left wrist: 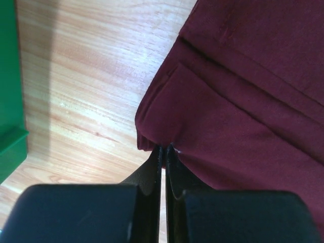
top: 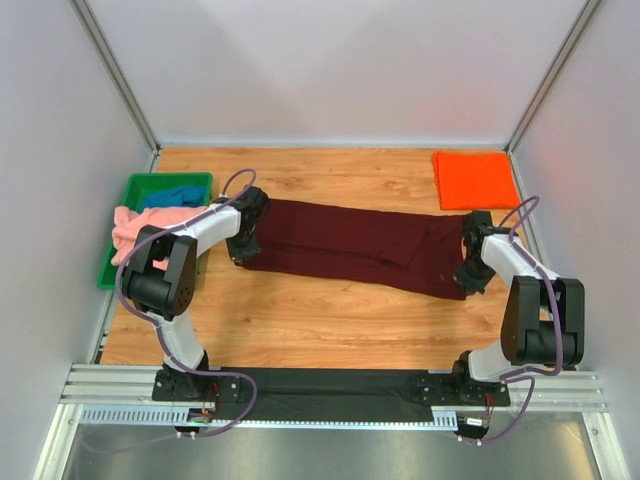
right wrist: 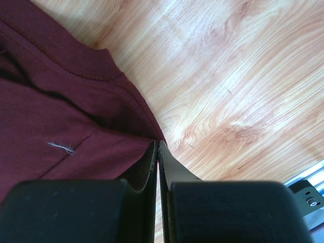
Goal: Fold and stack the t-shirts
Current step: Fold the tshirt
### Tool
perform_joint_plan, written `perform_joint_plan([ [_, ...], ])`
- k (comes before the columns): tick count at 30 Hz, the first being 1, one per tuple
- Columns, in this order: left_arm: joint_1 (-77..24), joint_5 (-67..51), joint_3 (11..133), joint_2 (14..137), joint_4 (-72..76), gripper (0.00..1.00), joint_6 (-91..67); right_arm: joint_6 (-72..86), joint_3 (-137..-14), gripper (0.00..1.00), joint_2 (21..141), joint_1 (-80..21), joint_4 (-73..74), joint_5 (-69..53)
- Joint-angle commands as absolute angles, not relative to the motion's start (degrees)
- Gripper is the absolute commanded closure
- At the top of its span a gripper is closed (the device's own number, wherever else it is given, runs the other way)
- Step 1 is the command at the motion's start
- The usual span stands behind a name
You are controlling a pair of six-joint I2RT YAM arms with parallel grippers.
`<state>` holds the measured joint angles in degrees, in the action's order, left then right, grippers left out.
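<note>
Dark maroon cloth t-shirt (top: pixel 350 245) lies as a long, partly folded band across the middle of the light wooden table (top: pixel 320 320), its long axis running left to right. Well left of it sits a green plastic tray (top: pixel 108 270) holding a salmon-pink cloth shirt (top: pixel 135 225) and a blue cloth shirt (top: pixel 178 195). At the maroon shirt's left end the left gripper (left wrist: pixel 163 149) is closed to a slit, with a bunched corner of cloth pinched at its tips. At the right end the right gripper (right wrist: pixel 157 144) is likewise closed on the hem. Each arm is nearest its own end. Bare wood lies open on the arms' side of the shirt and beyond it. A folded bright orange cloth shirt (top: pixel 475 178) lies beyond its right end, apart from it. Any fold likely needs both ends carried together.
</note>
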<state>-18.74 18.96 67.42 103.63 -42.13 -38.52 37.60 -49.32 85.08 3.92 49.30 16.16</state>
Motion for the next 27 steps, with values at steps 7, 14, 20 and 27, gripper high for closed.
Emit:
perform_joint_plan([
  [7,-19.0,22.2,69.5,99.9,-47.4,0.58,-38.1,36.6,-51.8,0.79,80.8,4.5,52.7,15.8],
  [14,-18.9,18.3,73.1,94.2,-45.1,0.52,-34.1,40.7,-58.5,0.65,75.1,2.0,54.2,12.6],
  [20,-18.6,11.1,75.8,96.2,-43.6,0.51,-31.7,44.2,-55.6,0.46,74.1,-9.3,39.0,4.2],
  [27,-16.9,5.2,78.7,94.9,-43.8,0.50,-29.5,49.4,-54.8,0.41,81.5,-12.3,33.7,4.6],
])
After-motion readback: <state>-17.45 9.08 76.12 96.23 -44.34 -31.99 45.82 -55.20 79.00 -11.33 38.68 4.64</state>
